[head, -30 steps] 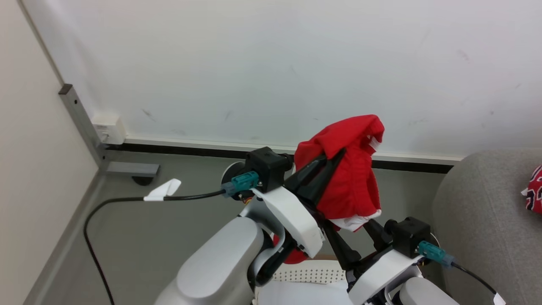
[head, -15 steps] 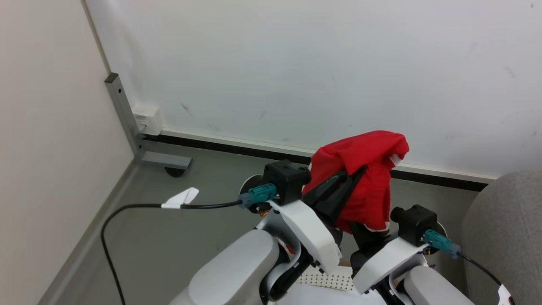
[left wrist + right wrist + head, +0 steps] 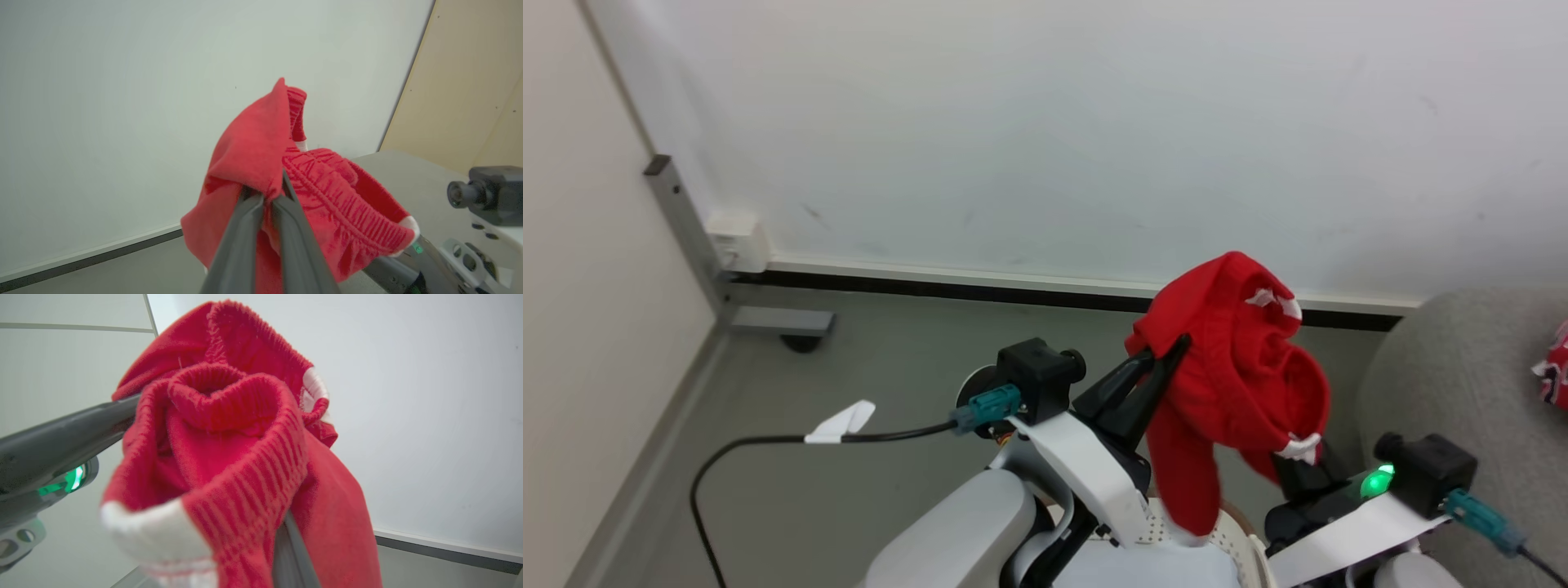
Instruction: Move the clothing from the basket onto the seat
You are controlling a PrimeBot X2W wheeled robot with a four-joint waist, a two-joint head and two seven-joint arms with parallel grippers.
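Status: roughly half done, by my read. The jersey (image 3: 1553, 374) lies on the seat (image 3: 1462, 384) at the far right of the head view, so 1 of 2 garments looks delivered. The red shorts (image 3: 1233, 384) are out of the basket (image 3: 1248, 545) and up in the air, between basket and seat, not yet over the cushion. The left gripper (image 3: 1172, 349) has its fingers pinched tight on a fold of the shorts; the left wrist view shows both tips closed on the fabric with no gap (image 3: 265, 198). The right gripper (image 3: 1298, 478) sits under the waistband end. The right wrist view has the elastic draped over it and only 1 finger (image 3: 291, 549) visible, so I cannot tell whether it is clamped or just propping the cloth. A leg of the shorts hangs down to the basket rim; contact unclear. Inside the basket I see a white pad (image 3: 1127, 570) and no red apart from that leg, though most of the interior is hidden by the arms. Left to do: swing right over the seat, lower, release the shorts.
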